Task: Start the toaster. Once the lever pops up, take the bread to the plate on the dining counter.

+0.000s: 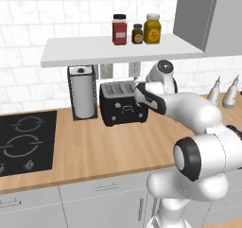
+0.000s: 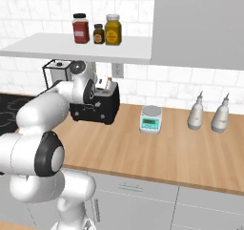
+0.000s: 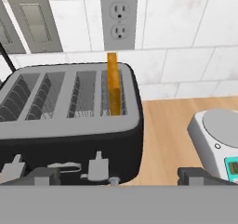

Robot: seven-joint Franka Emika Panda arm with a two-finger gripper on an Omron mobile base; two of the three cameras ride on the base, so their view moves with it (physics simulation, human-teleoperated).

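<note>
The black toaster (image 1: 123,106) (image 2: 97,110) (image 3: 69,139) stands on the wood worktop against the tiled wall. One slice of bread (image 3: 113,83) stands upright in its rightmost slot, its golden crust sticking up above the top. My gripper (image 3: 118,176) hovers open just in front of and above the toaster's right end. Its fingertips (image 3: 42,175) are spread wide with nothing between them. Small levers show on the toaster's front face, just ahead of the fingers. The plate and the dining counter are out of view.
A paper-towel holder (image 1: 83,92) stands left of the toaster and a black hob (image 1: 26,139) lies further left. A kitchen scale (image 2: 151,119) (image 3: 218,135) and two bottles (image 2: 196,112) sit to the right. A shelf (image 1: 118,49) with three jars hangs low overhead.
</note>
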